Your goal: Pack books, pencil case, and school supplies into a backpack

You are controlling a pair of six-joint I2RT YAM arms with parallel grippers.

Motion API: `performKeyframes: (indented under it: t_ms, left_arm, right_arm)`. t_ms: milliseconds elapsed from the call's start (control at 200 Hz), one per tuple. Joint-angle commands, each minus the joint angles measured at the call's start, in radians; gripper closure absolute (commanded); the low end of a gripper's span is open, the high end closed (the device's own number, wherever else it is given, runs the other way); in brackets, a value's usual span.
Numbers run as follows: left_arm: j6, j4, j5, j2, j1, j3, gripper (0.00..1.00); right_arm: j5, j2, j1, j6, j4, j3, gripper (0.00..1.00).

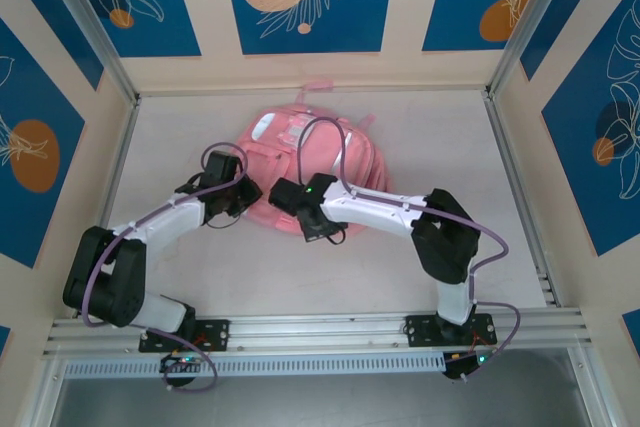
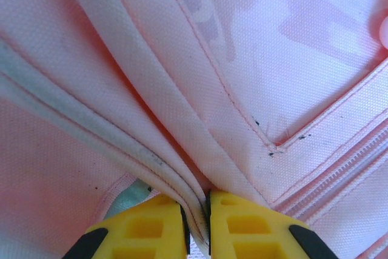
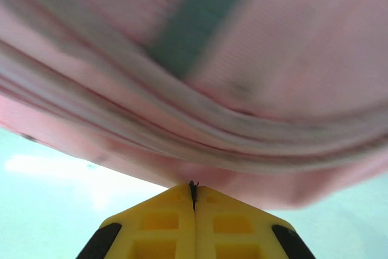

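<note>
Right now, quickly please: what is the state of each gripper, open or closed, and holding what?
Left gripper: closed on a fold of the backpack.
Right gripper: closed; whether it pinches the backpack cannot be told.

On the table [image 1: 430,157], backpack [image 1: 300,137] lies flat at the middle, toward the far side. left gripper [image 2: 197,203] at its near-left edge, fold of fabric pinched between the fingers. right gripper [image 3: 194,191] just right of it at the near edge, fingertips together, fabric just above them.
</note>
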Motion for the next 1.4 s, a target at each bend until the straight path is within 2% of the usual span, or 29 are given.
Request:
performKeyframes:
  t_ms: [0,120,235,305,475,625,820,1020,1265,1395]
  left_arm:
    - [0.047,-0.056,-0.052,0.028,0.009,0.017,0.87]
    - [0.069,-0.045,0.001,0.023,0.009,0.027,0.86]
    - [0.113,-0.035,0.078,0.010,0.008,0.034,0.80]
    - [0.132,-0.040,0.127,0.011,0.004,0.037,0.78]
    - [0.164,-0.028,0.203,0.018,-0.046,0.032,0.76]
    - [0.170,-0.003,0.239,0.041,-0.092,0.037,0.75]
    - [0.158,0.046,0.277,0.077,-0.154,0.060,0.73]
    - [0.140,0.059,0.269,0.117,-0.188,0.093,0.71]
    - [0.144,0.026,0.231,0.129,-0.188,0.112,0.71]
    - [0.150,0.002,0.217,0.126,-0.188,0.118,0.71]
  right_arm:
    - [0.032,-0.066,-0.018,0.025,-0.052,-0.056,0.94]
    - [-0.024,-0.122,-0.024,-0.028,0.015,-0.079,0.92]
    - [-0.109,-0.154,0.002,-0.069,0.107,-0.050,0.77]
    - [-0.144,-0.155,0.008,-0.038,0.136,-0.029,0.70]
    - [-0.185,-0.174,0.004,0.059,0.218,-0.054,0.61]
    - [-0.192,-0.202,0.006,0.147,0.251,-0.089,0.58]
    - [-0.133,-0.251,-0.015,0.204,0.237,-0.159,0.51]
    - [-0.139,-0.235,-0.038,0.240,0.298,-0.208,0.50]
    - [-0.101,-0.155,-0.076,0.257,0.392,-0.178,0.50]
    - [-0.038,-0.089,-0.085,0.272,0.356,-0.118,0.54]
